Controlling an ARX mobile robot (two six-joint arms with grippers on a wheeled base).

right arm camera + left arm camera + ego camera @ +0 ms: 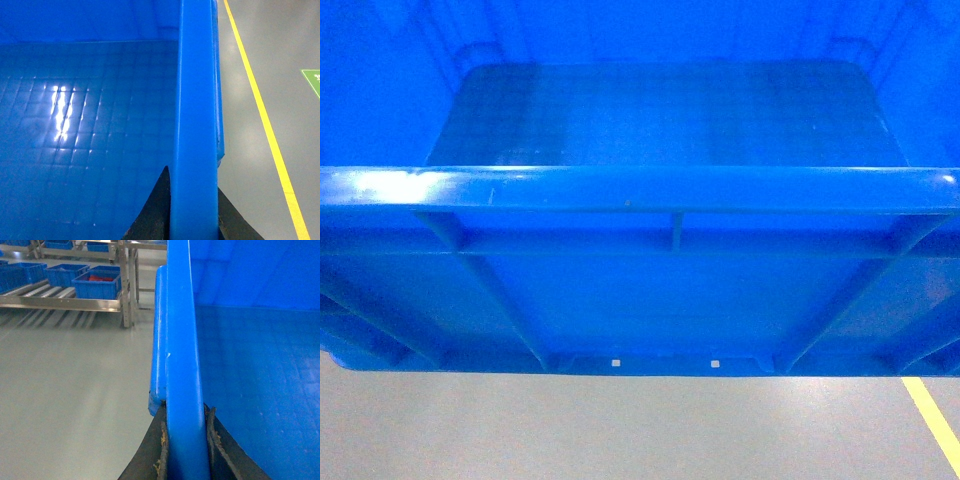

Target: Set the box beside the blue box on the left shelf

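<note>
Here, the box [640,190] is seen filling most of the head view, its thick near rim running across the middle of the frame and its ribbed outer wall with diagonal braces below it; the grey floor [620,430] is shown under its lower edge, so the box is held up off the floor. A yellow floor line [935,420] is visible at the lower right of that frame.

In the left wrist view, the left gripper [186,460] is seen at the bottom centre, closed onto the rim of the box, with one dark finger pressed on each side of the wall. In the upper left of the same frame, a roller shelf [60,301] is shown well apart from the box, and small blue bins [97,284] are resting on it.

In the right wrist view, the right gripper [192,215] is likewise clamped over the opposite rim at the bottom centre, one dark finger inside the wall and one outside. The gridded floor of the box is seen at left, reflecting light.
</note>
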